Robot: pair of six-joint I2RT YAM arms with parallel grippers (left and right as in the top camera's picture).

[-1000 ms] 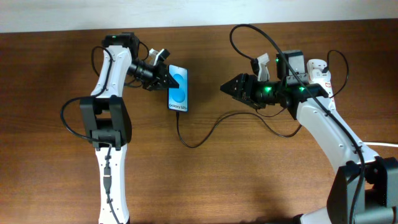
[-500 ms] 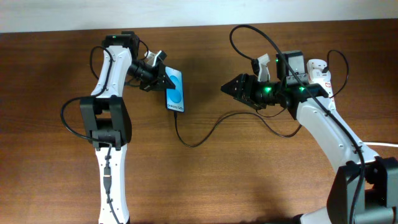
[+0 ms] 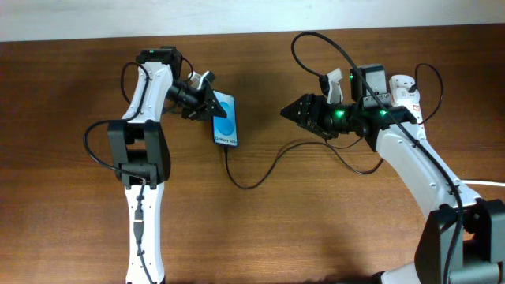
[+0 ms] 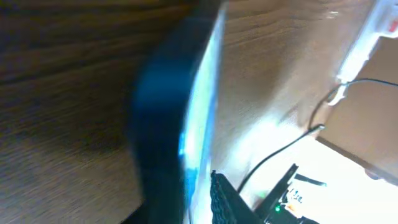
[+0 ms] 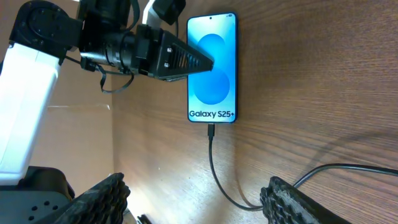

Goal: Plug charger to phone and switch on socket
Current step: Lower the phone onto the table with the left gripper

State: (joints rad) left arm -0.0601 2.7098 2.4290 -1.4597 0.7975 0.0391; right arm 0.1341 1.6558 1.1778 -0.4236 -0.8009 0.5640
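The phone (image 3: pixel 226 122) lies left of centre, its blue screen with "Galaxy S25+" facing up; it also shows in the right wrist view (image 5: pixel 212 81). My left gripper (image 3: pixel 214 108) is opening at the phone's left edge, which fills the blurred left wrist view (image 4: pixel 177 118). The thin black charger cable (image 3: pixel 254 183) has its tip in the phone's bottom port (image 5: pixel 211 130) and runs right under my right arm. My right gripper (image 3: pixel 287 113) is open and empty, right of the phone. The white socket (image 3: pixel 405 90) lies behind my right arm, partly hidden.
The socket's thick white cord (image 3: pixel 485 183) runs off the right edge. The robots' black cables (image 3: pixel 316 38) loop above the right arm. The table's far edge meets a pale wall (image 3: pixel 252 16). The socket also shows far off in the left wrist view (image 4: pixel 368 30).
The left gripper lowered the phone and began to open. The left arm shifted a little right. The right arm has not moved.
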